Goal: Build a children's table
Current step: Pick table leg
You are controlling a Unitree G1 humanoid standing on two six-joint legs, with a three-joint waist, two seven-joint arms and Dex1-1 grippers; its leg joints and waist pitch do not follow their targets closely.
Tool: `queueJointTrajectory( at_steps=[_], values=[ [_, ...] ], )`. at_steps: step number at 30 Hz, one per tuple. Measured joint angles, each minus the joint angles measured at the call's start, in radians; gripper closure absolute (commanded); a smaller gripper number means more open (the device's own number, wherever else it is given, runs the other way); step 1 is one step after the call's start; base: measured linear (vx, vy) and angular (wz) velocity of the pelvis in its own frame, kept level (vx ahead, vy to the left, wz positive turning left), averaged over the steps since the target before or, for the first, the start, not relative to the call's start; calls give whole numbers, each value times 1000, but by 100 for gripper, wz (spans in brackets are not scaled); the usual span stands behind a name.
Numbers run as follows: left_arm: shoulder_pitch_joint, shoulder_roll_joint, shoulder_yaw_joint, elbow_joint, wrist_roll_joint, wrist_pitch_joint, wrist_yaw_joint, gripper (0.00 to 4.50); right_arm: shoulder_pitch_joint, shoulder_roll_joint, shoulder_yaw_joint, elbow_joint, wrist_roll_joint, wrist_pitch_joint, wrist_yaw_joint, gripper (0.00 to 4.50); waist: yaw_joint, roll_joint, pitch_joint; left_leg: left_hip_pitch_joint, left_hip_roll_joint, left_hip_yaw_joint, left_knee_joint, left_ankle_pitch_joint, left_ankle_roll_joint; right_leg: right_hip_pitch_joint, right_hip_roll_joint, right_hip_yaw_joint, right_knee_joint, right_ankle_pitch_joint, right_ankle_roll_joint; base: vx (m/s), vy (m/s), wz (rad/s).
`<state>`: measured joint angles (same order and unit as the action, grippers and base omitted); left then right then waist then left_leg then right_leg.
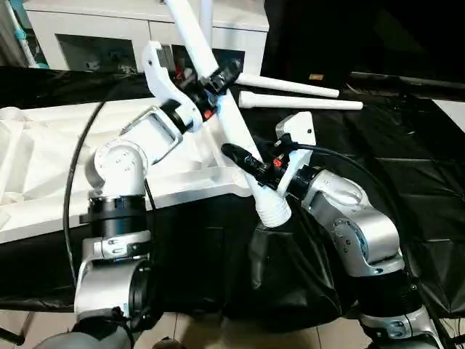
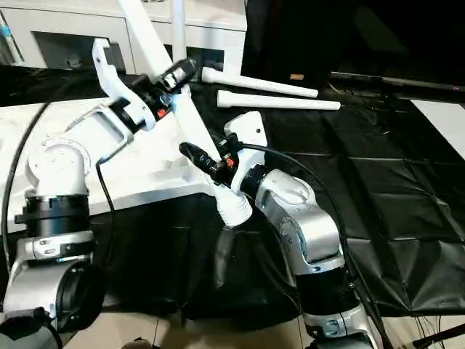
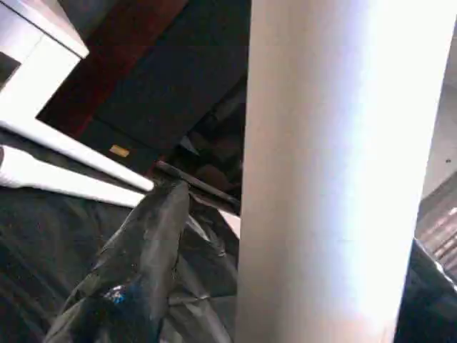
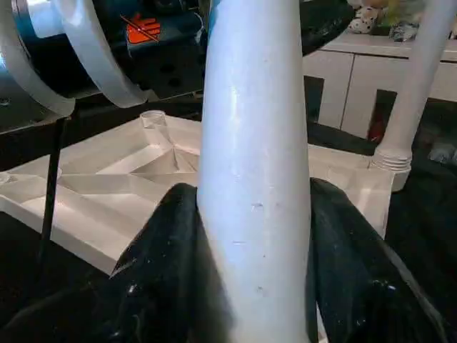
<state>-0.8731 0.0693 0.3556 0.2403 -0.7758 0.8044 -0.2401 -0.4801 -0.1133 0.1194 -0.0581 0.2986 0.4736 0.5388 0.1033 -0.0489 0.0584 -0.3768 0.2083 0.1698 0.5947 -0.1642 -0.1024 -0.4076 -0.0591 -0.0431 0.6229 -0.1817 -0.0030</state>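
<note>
The right gripper (image 1: 251,169) has its two black fingers (image 4: 168,264) clamped on either side of a long white tapered plastic tube leg (image 1: 231,120), low down near its ribbed threaded end (image 1: 272,211). Higher up the same leg, the left gripper (image 1: 218,80) straddles the tube; whether its fingers press the tube or stand slightly off it cannot be told. The leg leans steeply, upper end towards the white cabinet with glass doors (image 1: 145,33), ribbed end hanging just past the near corner of the white ribbed plastic tabletop (image 1: 43,174), which lies underside up on the black plastic sheet (image 1: 407,174) covering the workbench.

Step in hand, as judged: carrying one leg to a round corner socket (image 4: 152,118) for fitting. One leg (image 4: 414,93) already stands upright in a far corner; two more white tube legs (image 1: 298,94) lie side by side on the sheet beyond, close to the tabletop. The next move calls for tipping the held leg upright, lining its ribbed end over an open socket, then pressing or twisting it home.

Hard to make out: the socket nearest the ribbed end is hidden behind the right arm, and the leg's upper end is cut off by the picture edge.
</note>
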Motion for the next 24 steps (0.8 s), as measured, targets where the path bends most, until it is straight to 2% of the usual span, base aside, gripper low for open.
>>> queueJointTrajectory(
  at_steps=[4, 15, 16, 20, 24],
  values=[
    [-4, 13, 0, 1, -16, 12, -19, 198, 0, 0, 1, 0, 0, -5, 1, 276, -1, 0, 0, 0, 0, 0, 0, 0, 0, 0, 0, 0, 0, 0, 0, 0, 0, 0],
    [-15, 28, -6, 7, -25, 22, -45, 272, 0, -1, 7, 4, -13, -22, -4, 276, -1, 0, 0, 0, 0, 0, 0, 0, 0, 0, 0, 0, 0, 0, 0, 0, 0, 0],
    [-18, 29, -6, 7, -25, 22, -50, 278, 0, -3, 7, 5, -16, -30, -2, 220, -1, 0, 0, 0, 0, 0, 0, 0, 0, 0, 0, 0, 0, 0, 0, 0, 0, 0],
    [-23, 65, -51, 7, 2, 15, -94, 282, -1, -8, 7, 7, 6, -37, 30, 198, -1, 0, 0, 0, 0, 0, 0, 0, 0, 0, 0, 0, 0, 0, 0, 0, 0, 0],
    [-23, 98, -99, 6, 32, 15, -135, 282, -5, -34, 5, 1, 43, 20, 62, 161, -1, 0, 0, 0, 0, 0, 0, 0, 0, 0, 0, 0, 0, 0, 0, 0, 0, 0]
  ],
)
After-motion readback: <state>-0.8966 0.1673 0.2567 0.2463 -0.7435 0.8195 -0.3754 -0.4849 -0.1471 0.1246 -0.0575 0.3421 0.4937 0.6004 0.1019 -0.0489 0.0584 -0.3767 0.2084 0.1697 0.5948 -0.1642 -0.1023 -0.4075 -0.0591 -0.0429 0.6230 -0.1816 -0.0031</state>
